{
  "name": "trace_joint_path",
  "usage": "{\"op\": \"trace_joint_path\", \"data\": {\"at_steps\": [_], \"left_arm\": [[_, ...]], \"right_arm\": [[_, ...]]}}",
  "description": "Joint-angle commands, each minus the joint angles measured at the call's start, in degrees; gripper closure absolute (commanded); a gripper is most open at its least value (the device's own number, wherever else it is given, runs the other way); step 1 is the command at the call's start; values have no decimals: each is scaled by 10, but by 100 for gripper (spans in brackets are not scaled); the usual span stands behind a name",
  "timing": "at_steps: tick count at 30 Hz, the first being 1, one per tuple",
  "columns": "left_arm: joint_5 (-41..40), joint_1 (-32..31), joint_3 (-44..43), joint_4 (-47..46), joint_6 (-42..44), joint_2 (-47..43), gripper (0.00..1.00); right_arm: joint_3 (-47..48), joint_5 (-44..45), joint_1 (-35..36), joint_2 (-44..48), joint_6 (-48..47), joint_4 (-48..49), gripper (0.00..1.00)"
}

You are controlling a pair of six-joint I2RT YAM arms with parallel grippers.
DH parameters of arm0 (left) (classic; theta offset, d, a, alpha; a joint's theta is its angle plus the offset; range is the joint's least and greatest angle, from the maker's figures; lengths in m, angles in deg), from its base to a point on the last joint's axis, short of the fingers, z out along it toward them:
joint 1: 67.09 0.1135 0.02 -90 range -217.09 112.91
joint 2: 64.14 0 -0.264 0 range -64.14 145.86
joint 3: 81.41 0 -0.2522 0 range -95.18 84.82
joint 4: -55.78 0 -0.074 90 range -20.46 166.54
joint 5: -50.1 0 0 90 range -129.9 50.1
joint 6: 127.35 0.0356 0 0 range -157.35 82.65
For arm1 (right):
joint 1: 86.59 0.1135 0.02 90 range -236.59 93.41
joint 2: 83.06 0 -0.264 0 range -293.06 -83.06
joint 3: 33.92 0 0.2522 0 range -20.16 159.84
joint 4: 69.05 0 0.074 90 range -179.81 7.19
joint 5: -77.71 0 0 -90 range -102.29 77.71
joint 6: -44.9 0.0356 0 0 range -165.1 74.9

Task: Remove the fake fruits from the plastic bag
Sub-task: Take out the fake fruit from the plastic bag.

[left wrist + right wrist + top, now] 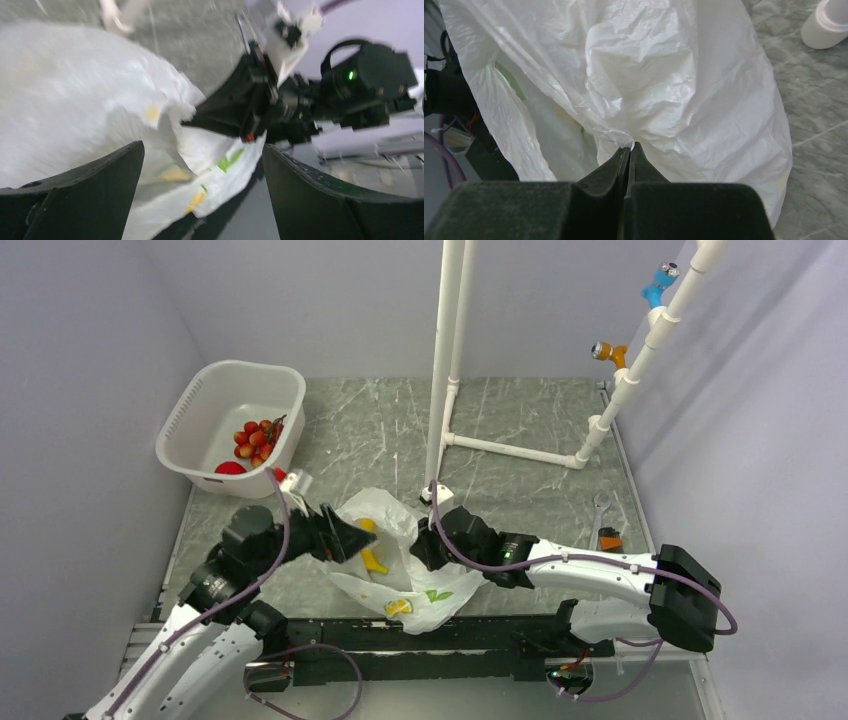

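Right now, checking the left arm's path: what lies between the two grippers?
The plastic bag, with the yellow banana at its opening, lies between the open left gripper and the right gripper pinching it. The top view shows this.

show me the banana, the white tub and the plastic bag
banana [375, 560], top view, on its lower yellow end
white tub [250, 364], top view, on its far rim
plastic bag [664, 65], right wrist view, on its crinkled middle
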Motion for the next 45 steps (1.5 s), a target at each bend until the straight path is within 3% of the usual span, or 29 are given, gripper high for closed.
{"op": "trace_joint_path", "data": {"at_steps": [1, 5, 8, 13, 20, 30, 38, 45], "left_arm": [[-26, -106, 53, -69, -132, -22, 9], [-148, -218, 42, -39, -133, 34, 20], [-231, -306, 53, -72, -144, 64, 24], [-328, -358, 56, -54, -166, 136, 40], [-418, -365, 53, 17, -186, 153, 52], [-433, -365, 139, 6, -231, 145, 57], [-442, -367, 155, 22, -247, 153, 54], [-504, -366, 98, 23, -206, 178, 49]], "right_arm": [[-19, -35, 0, 9, 13, 93, 100], [-36, -34, 3, 27, 22, 103, 100], [-51, -31, 3, 42, 26, 108, 100], [-69, -35, 7, 53, 30, 120, 100], [-84, -44, 22, 16, 47, 157, 100], [-71, -32, 25, -6, 49, 147, 100], [-69, -39, 32, -14, 46, 162, 100], [-62, -39, 41, -27, 44, 163, 100]]}}
